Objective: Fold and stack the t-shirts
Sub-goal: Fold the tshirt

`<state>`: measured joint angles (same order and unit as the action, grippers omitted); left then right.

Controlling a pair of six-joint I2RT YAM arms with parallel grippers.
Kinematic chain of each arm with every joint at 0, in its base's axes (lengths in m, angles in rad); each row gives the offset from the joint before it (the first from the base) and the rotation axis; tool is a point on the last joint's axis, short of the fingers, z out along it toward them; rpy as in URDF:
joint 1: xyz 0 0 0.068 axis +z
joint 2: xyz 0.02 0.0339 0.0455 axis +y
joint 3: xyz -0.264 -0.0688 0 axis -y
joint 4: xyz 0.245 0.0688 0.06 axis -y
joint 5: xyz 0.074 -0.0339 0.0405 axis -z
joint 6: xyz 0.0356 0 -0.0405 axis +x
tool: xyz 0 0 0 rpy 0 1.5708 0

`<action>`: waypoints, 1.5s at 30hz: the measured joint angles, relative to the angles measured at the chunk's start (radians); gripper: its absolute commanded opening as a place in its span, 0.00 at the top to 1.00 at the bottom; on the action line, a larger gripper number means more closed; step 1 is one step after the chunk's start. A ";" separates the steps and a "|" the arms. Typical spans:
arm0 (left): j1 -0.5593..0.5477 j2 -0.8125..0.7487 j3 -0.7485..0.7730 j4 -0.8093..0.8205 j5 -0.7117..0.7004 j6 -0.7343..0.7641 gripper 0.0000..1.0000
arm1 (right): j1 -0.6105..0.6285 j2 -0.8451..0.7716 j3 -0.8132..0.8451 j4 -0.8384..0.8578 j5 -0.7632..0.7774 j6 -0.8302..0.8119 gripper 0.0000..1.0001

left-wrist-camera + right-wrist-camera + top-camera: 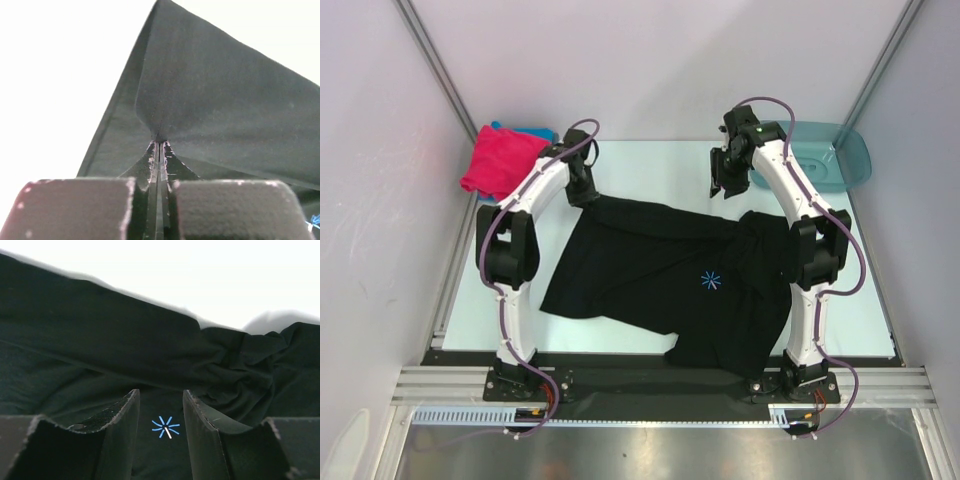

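Shirts wait folded at the far left corner of the table (pixel 650 165): a magenta-pink one (pixel 500 162) lying on a blue one (pixel 530 131) whose edge just peeks out behind. Just beside them, toward the middle, the left gripper (pixel 582 192) is clamped tight on the far left corner of the black t-shirt (pixel 660 270). Seen from its own wrist, the fingers (pixel 145 167) meet with the cloth pinched between them, and the fabric fans away in a tented peak.

The black t-shirt spreads across the middle of the table. Its long axis runs left to right, sloping toward the near edge on the right. The starburst print (pixel 709 281) faces up, and the right end is bunched against the right arm.

The right gripper (pixel 725 188) hangs over the far edge of the cloth, jaws partly apart and gripping nothing, with the shirt below it and toward the near side. I'd judge the far right corner is its to take, since it is much the nearer of the two. The teal basin (pixel 820 158) sits well apart at the far right.
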<state>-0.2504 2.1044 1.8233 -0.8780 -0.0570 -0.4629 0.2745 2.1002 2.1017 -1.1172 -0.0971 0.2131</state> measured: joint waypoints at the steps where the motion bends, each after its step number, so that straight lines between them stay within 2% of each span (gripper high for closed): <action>1: 0.000 0.000 0.017 -0.016 -0.026 0.004 0.89 | 0.000 0.000 -0.001 0.001 -0.003 0.000 0.54; 3: 0.000 0.000 0.040 -0.050 -0.065 0.013 0.85 | -0.002 0.000 -0.004 0.000 -0.008 0.000 0.54; 4: 0.000 0.000 0.049 -0.069 -0.085 0.017 0.77 | -0.002 0.000 -0.006 0.001 -0.010 0.000 0.54; 5: 0.000 0.000 0.051 -0.084 -0.104 0.021 0.58 | -0.004 0.000 -0.008 0.001 -0.011 0.000 0.54; 6: 0.000 0.000 0.051 -0.098 -0.119 0.029 0.26 | -0.005 0.000 -0.010 0.000 -0.013 0.000 0.54; 7: 0.000 0.000 0.051 -0.111 -0.126 0.033 0.15 | -0.006 0.000 -0.013 0.000 -0.015 0.000 0.54; 9: 0.000 0.002 0.047 -0.133 -0.136 0.029 0.02 | -0.008 0.000 -0.016 0.001 -0.018 0.000 0.54; 10: 0.001 0.002 0.043 -0.138 -0.143 0.029 0.00 | -0.010 0.000 -0.018 0.001 -0.018 0.000 0.54; 17: 0.002 0.001 0.004 -0.105 -0.118 0.039 0.00 | -0.015 0.000 -0.026 0.000 -0.014 0.001 0.55; 23: 0.004 0.006 0.007 0.088 0.211 0.072 0.00 | -0.022 0.000 -0.026 0.000 0.022 0.003 0.55; 26: 0.000 0.066 0.089 0.143 0.369 0.071 0.00 | -0.023 0.000 -0.026 -0.001 0.033 0.003 0.56; 29: -0.006 0.140 0.154 0.194 0.458 0.071 0.00 | -0.024 -0.001 -0.026 -0.002 0.042 0.003 0.56; 33: -0.010 0.220 0.177 0.197 0.506 0.071 0.00 | -0.027 -0.005 -0.026 -0.002 0.051 0.003 0.59; 39: -0.012 0.268 0.177 0.154 0.488 0.081 0.00 | -0.030 -0.023 -0.026 -0.003 0.060 0.003 0.59; 40: -0.012 0.266 0.177 0.156 0.482 0.084 0.03 | -0.030 -0.024 -0.026 -0.004 0.060 0.003 0.59; 41: -0.013 0.266 0.176 0.156 0.478 0.088 0.15 | -0.030 -0.025 -0.026 -0.003 0.061 0.003 0.59; 43: -0.013 0.266 0.173 0.152 0.468 0.097 0.26 | -0.030 -0.025 -0.026 -0.004 0.062 0.003 0.59; 44: -0.013 0.266 0.172 0.148 0.460 0.099 0.42 | -0.030 -0.025 -0.026 -0.004 0.062 0.003 0.59; 45: -0.013 0.266 0.170 0.143 0.451 0.101 0.49 | -0.030 -0.025 -0.026 -0.004 0.062 0.003 0.59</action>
<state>-0.2638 2.3699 1.9934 -0.7349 0.3939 -0.3618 0.2443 2.0754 2.0762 -1.1213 -0.0349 0.2157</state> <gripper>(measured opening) 0.640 0.412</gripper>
